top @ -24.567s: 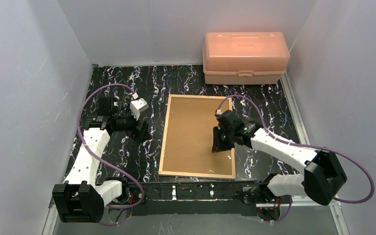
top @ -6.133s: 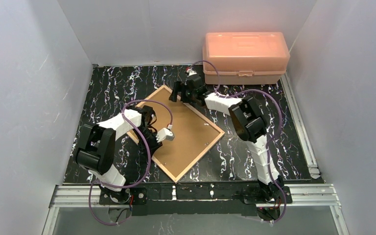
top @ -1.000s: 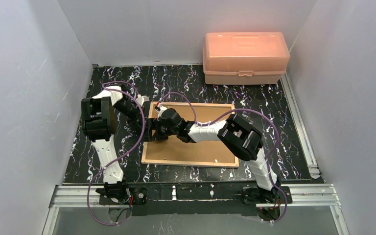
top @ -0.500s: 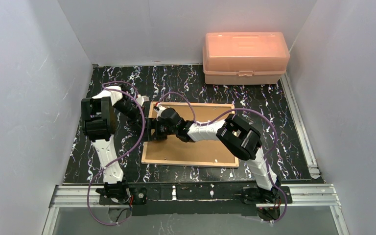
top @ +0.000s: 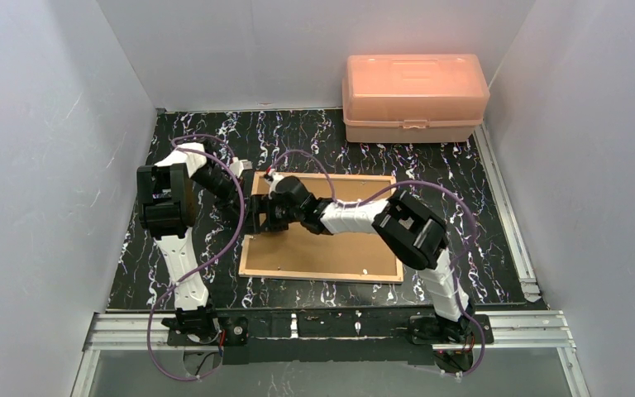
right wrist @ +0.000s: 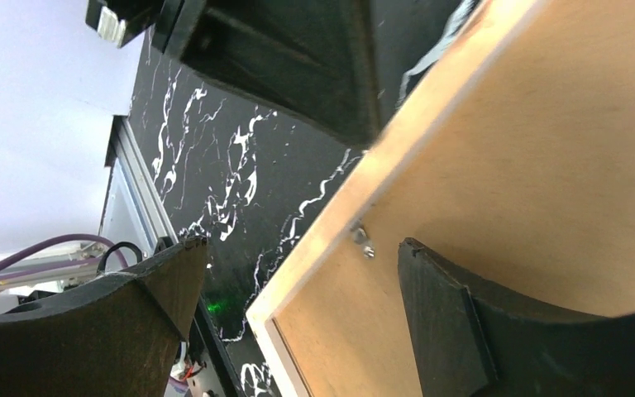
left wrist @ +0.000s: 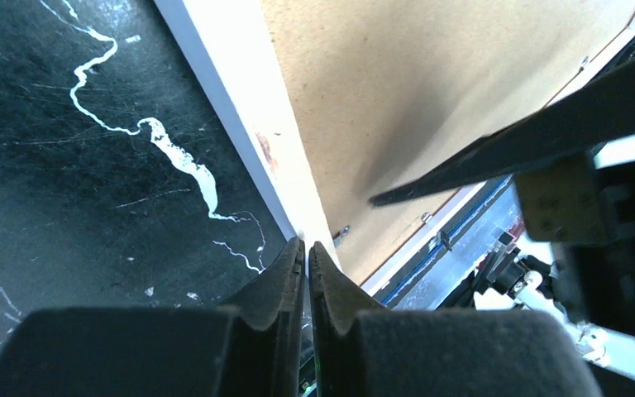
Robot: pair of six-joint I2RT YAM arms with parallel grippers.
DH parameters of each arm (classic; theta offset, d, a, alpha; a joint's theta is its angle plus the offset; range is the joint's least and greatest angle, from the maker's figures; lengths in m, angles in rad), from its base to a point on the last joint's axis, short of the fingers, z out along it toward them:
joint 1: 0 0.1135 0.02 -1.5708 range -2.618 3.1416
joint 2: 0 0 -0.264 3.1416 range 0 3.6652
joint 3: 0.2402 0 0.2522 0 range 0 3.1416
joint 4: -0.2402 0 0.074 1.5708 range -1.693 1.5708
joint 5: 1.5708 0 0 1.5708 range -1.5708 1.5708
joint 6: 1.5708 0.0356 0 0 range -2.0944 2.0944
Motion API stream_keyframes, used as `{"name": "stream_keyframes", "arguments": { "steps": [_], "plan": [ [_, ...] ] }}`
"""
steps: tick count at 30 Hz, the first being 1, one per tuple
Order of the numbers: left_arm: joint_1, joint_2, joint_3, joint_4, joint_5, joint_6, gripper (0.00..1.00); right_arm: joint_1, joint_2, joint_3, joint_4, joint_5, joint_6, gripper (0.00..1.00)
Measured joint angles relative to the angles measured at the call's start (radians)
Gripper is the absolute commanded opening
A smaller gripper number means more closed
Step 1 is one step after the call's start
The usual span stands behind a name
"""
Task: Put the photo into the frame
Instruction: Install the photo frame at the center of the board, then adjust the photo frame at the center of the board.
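**Clerk:** Item one?

**Checker:** The frame (top: pixel 322 275) (right wrist: pixel 430 107). It lies flat on the black, white-veined surface (top: pixel 198 265), back upward. Light wood border, with a white outer side visible from the left wrist. Its long edges run left to right.

**Clerk:** Contents of the frame?

**Checker:** A brown backing board (top: pixel 339 248) (left wrist: pixel 397 91) fills the back. One small metal tab (right wrist: pixel 362 237) sits on the frame's inner left edge.

**Clerk:** Item two, left gripper (left wrist: pixel 306 248)?

**Checker:** Fingers pressed together, nothing between them. The tips meet the frame's left side, where the white meets the wood, and the body stays outside the frame.

**Clerk:** Item three, right gripper (right wrist: pixel 302 246)?

**Checker:** Spread wide and holding nothing. It stands astride the frame's left border. One of its fingers (right wrist: pixel 132 314) is over the surface just outside the frame, and the other is over the backing board just inside. I cannot tell whether either tip touches what is under it.

**Clerk:** The two grippers, relative to the frame?

**Checker:** Both are at its left edge, close beside each other.

**Clerk:** Anything else?

**Checker:** A translucent orange lidded box (top: pixel 413 95), beyond the frame's far right corner and apart from it, against the back wall.
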Motion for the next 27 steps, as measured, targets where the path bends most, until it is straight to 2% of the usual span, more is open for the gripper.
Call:
{"name": "stream_keyframes", "arguments": {
  "steps": [3,7,11,15,22,27],
  "plan": [
    [0.008,0.0,0.041,-0.039,0.002,0.032,0.07,-0.046,-0.07,-0.018,-0.069,0.021,-0.039,0.99],
    [0.022,-0.028,0.041,-0.063,-0.031,0.111,0.07,-0.165,-0.319,-0.167,-0.13,0.088,-0.09,0.99],
    [0.02,-0.12,-0.104,-0.037,-0.122,0.211,0.05,-0.314,-0.61,-0.366,-0.197,0.211,-0.126,0.99],
    [-0.016,-0.187,-0.251,0.003,-0.2,0.277,0.04,-0.41,-0.81,-0.552,-0.29,0.344,-0.148,0.99],
    [-0.115,-0.256,-0.374,0.066,-0.264,0.338,0.02,-0.546,-0.962,-0.792,-0.432,0.407,-0.153,0.99],
    [-0.157,-0.319,-0.401,0.075,-0.277,0.36,0.01,-0.626,-0.966,-0.85,-0.456,0.389,-0.152,0.99]
  ]
}}
